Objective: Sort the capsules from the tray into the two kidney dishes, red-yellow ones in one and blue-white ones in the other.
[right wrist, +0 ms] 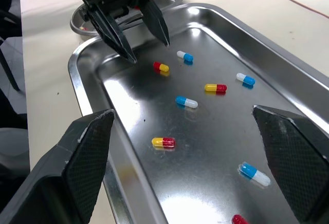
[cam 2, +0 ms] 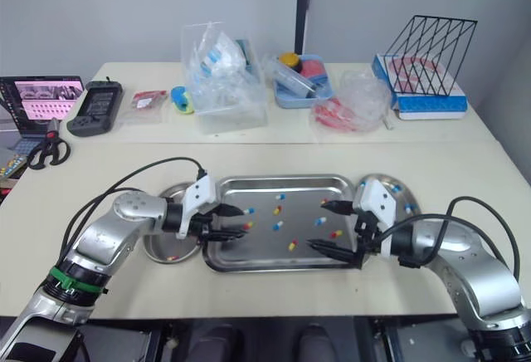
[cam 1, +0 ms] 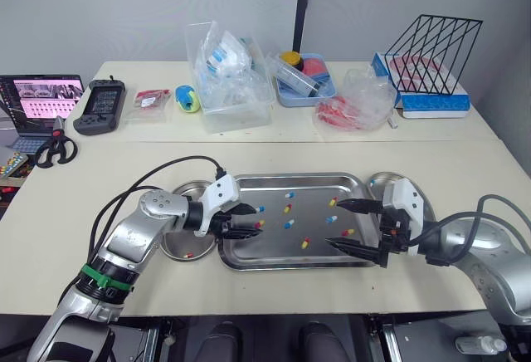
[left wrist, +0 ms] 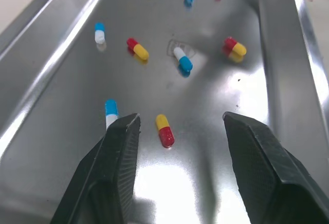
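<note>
Evidently the sort is mid-way. Several capsules of both colours lie scattered on the floor of the steel tray (cam 1: 290, 177), and the step in hand is a pick by the left arm.

The left gripper (cam 1: 251, 222) hovers low over the tray's left end with its claw open. Its two black fingers (left wrist: 121, 152) stand on either side of a red-yellow capsule (left wrist: 164, 130), which lies flat on the metal. That capsule is not centred in the gap but sits nearer one finger. A blue-white capsule (left wrist: 110, 112) lies just beside that same finger, close to its tip.

The right gripper (cam 1: 334, 222) hangs over the tray's right end with its claw spread wide and nothing in it. More capsules lie loose on the tray floor around it.

The left kidney dish (cam 1: 178, 246) sits just beside the tray's left end and seems to hold a reddish capsule, though it is too small to be sure. The right kidney dish (cam 2: 390, 181) shows a couple of blue ones.

In my judgement, the next move is for the left arm to drop the last bit and close on the red-yellow capsule alone. It should shift slightly first, so the neighbouring blue-white one is not swept in. The capsule is small, smooth and round, and likely to skid on the steel. The pinch should therefore be square across it before the carry to the left dish.
</note>
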